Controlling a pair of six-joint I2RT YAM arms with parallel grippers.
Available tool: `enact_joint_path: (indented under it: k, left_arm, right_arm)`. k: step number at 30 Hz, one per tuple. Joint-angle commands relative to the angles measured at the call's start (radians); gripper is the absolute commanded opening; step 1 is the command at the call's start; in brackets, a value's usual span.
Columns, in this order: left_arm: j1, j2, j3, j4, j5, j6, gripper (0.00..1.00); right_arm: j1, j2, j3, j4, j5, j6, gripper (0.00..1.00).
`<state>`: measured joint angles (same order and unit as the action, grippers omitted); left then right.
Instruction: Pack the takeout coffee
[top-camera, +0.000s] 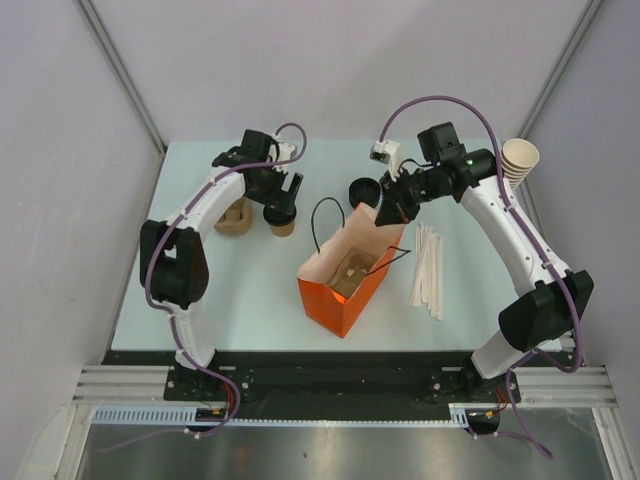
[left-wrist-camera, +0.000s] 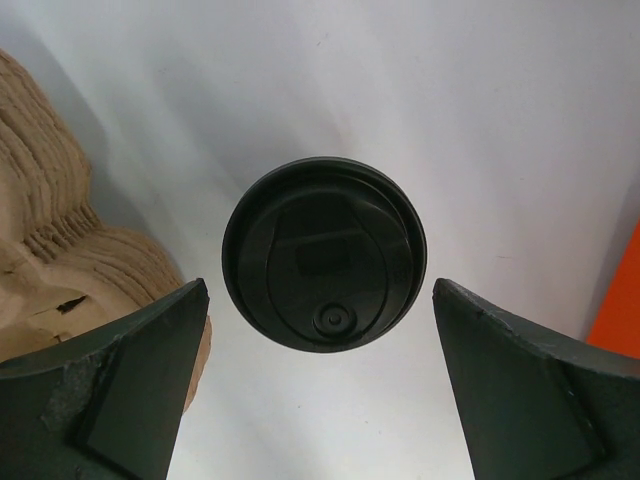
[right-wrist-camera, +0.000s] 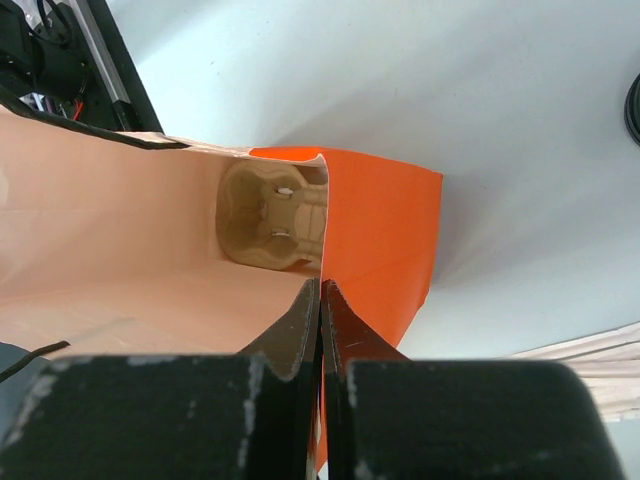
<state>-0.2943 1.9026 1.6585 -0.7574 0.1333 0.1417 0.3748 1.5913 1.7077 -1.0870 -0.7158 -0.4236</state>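
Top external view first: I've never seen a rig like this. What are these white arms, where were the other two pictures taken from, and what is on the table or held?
They are two robot arms bolted at the near edge of the table, each ending in a two-finger gripper. The top view looks down on both. The other two pictures come from a camera on each wrist. The left gripper hangs open over the takeout coffee and holds nothing. The right gripper is shut on the rim of the orange bag, which has a pulp cup carrier inside. Also there: a stack of pulp carriers, black lids, tan cups and pale stir sticks.
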Motion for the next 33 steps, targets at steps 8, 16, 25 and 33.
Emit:
enact_joint_path:
  k: [8, 16, 25, 33]
  left_arm:
    - [-0.003, 0.012, 0.006, 0.059, 0.005, -0.022, 1.00]
    - [-0.003, 0.018, -0.014, 0.072, -0.001, -0.028, 0.99]
    - [0.015, 0.012, -0.049, 0.104, 0.006, -0.065, 0.98]
    - [0.017, -0.002, -0.100, 0.139, 0.017, -0.071, 0.96]
  right_arm:
    - [-0.002, -0.004, 0.006, 0.007, -0.027, -0.003, 0.00]
    - [-0.004, -0.001, 0.007, 0.009, -0.031, 0.000, 0.00]
    - [-0.008, 0.004, 0.010, 0.007, -0.034, 0.000, 0.00]
    - [-0.011, 0.012, 0.015, 0.007, -0.036, 0.003, 0.00]
